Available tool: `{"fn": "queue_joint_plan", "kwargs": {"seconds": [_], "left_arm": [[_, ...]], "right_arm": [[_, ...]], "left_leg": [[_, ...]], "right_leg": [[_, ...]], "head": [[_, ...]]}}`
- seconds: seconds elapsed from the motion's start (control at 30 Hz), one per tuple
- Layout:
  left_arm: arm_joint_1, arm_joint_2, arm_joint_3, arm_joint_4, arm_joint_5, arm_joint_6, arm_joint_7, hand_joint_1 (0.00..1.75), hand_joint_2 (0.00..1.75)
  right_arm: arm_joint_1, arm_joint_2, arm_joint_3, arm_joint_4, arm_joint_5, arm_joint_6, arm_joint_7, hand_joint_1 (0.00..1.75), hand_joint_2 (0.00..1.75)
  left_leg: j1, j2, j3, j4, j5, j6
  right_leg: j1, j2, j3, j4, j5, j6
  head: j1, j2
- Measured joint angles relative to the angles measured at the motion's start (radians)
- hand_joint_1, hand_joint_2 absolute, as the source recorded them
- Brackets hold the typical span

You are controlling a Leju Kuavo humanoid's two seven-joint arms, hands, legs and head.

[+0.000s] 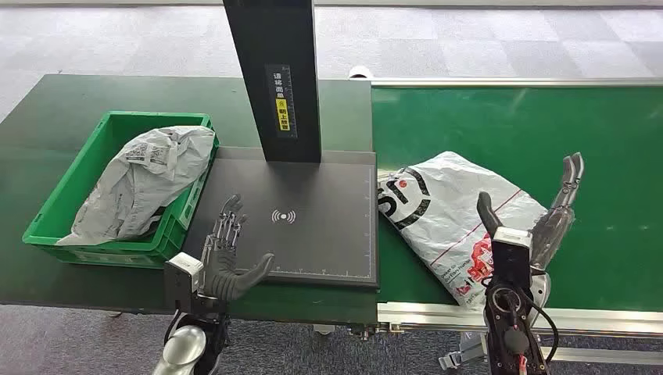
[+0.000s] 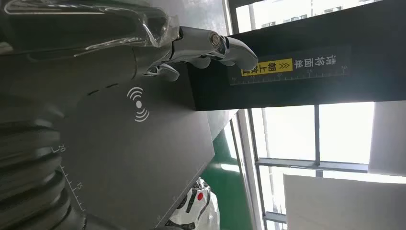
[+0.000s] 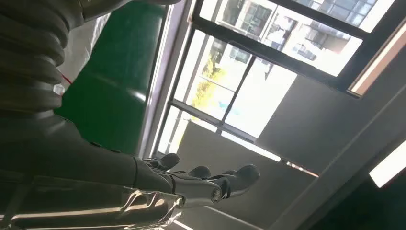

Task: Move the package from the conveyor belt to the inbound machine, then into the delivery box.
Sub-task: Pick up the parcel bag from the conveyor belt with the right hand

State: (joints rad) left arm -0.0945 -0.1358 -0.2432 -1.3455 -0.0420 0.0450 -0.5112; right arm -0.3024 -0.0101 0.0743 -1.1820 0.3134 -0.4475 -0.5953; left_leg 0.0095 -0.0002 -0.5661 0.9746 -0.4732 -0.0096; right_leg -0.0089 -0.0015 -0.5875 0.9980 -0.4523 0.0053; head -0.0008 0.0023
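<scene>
A white plastic package (image 1: 453, 215) with red and black print lies on the green conveyor belt (image 1: 547, 125), its left edge by the black scanner plate (image 1: 313, 226) of the inbound machine. My right hand (image 1: 547, 215) is raised over the package's right side, fingers spread, holding nothing. My left hand (image 1: 227, 254) hovers open at the plate's near left corner, thumb over the plate edge. In the left wrist view my left hand's fingers (image 2: 210, 45) stretch above the plate (image 2: 139, 158), and a corner of the package (image 2: 196, 208) shows. The right wrist view has my right hand's fingers (image 3: 210, 179) extended.
A green delivery box (image 1: 74, 195) at the left holds a grey bagged parcel (image 1: 145, 180). The machine's black post (image 1: 274, 78) with a yellow label rises behind the plate. The belt's metal rail (image 1: 469, 316) runs along the near edge.
</scene>
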Motion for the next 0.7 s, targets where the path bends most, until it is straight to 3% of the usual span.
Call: {"fn": "queue_joint_plan", "kwargs": {"seconds": [0.07, 0.17, 0.27, 0.33, 0.4, 0.7], "left_arm": [[0.0, 0.001, 0.0, 0.0, 0.0, 0.0, 0.0, 0.0, 1.75], [0.001, 0.003, 0.001, -0.001, -0.003, -0.002, 0.003, 0.0, 1.75], [0.0, 0.004, 0.001, 0.0, -0.014, -0.012, 0.019, 0.0, 1.75], [-0.001, 0.003, 0.0, 0.005, -0.02, -0.015, 0.027, 0.0, 1.75], [-0.003, 0.002, -0.001, 0.013, -0.025, -0.014, 0.029, 0.0, 1.75], [-0.01, -0.003, -0.005, 0.035, -0.029, -0.011, 0.029, 0.0, 1.75]], "right_arm": [[-0.006, -0.002, 0.012, 0.014, 0.01, 0.068, 0.07, 0.0, 1.75], [-0.05, -0.009, 0.056, 0.118, 0.08, 0.254, 0.33, 0.0, 1.75], [-0.109, -0.023, 0.1, 0.299, 0.236, 0.328, 0.607, 0.0, 1.75], [-0.139, -0.04, 0.125, 0.422, 0.321, 0.369, 0.74, 0.0, 1.75], [-0.153, -0.056, 0.146, 0.517, 0.37, 0.39, 0.793, 0.0, 1.75], [-0.217, -0.073, 0.189, 0.684, 0.402, 0.401, 0.809, 0.0, 1.75]], "left_leg": [[0.0, 0.0, 0.0, 0.0, 0.0, 0.0], [0.0, 0.002, 0.001, 0.0, 0.0, 0.0], [0.0, -0.002, 0.001, 0.0, 0.0, 0.0], [0.0, -0.005, 0.001, 0.0, 0.0, 0.0], [0.0, -0.005, 0.0, 0.0, 0.0, 0.0], [0.0, -0.004, 0.002, 0.0, 0.0, 0.0]], "right_leg": [[0.0, 0.001, 0.0, 0.0, 0.0, 0.0], [0.0, 0.002, 0.0, 0.0, 0.0, 0.0], [0.0, -0.002, 0.001, 0.0, 0.0, 0.0], [0.0, -0.004, 0.002, 0.0, 0.0, 0.0], [0.0, -0.005, 0.002, 0.0, 0.0, 0.0], [0.0, -0.003, 0.003, -0.001, -0.001, 0.001]], "head": [[0.0, 0.0], [0.0, 0.0], [0.0, 0.0], [0.0, 0.0], [0.0, 0.0], [0.0, 0.0]]}}
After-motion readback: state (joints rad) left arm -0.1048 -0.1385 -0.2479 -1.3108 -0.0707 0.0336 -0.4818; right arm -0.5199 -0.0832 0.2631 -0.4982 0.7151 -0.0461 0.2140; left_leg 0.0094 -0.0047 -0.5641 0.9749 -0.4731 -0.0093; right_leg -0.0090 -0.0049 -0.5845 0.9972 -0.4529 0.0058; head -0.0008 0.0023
